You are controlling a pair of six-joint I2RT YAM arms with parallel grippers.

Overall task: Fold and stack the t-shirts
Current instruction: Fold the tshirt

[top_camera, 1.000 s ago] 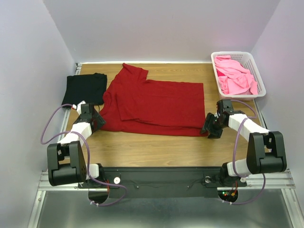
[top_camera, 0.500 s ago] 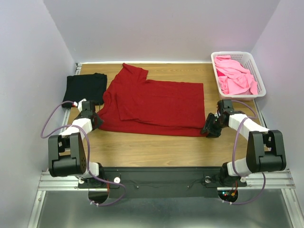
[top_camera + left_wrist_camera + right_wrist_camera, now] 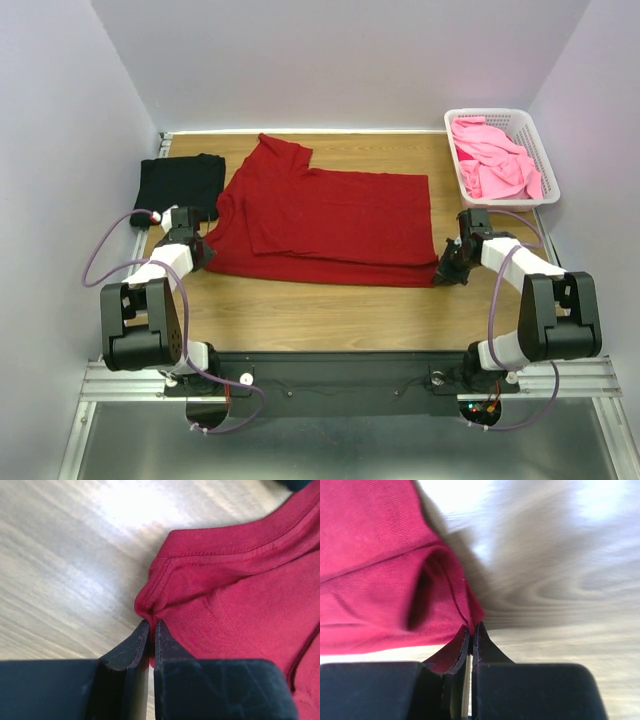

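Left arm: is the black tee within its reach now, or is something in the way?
Probably yes: the black t-shirt lies just beyond the left tool, nothing lying between. But that tool is shut on a corner of the red t-shirt, so it must let go first.

Pretty clearly a robotics lab test cell, not anyone's home. Plain pale walls (image 3: 350, 60) box in a wood-grain tabletop (image 3: 300, 300). Black-and-white robot arms (image 3: 150, 290) sit bolted by a silver aluminium rail frame (image 3: 600, 378), purple cables (image 3: 100, 265) loop around, and one dark red cotton t-shirt (image 3: 330, 215) is laid out.
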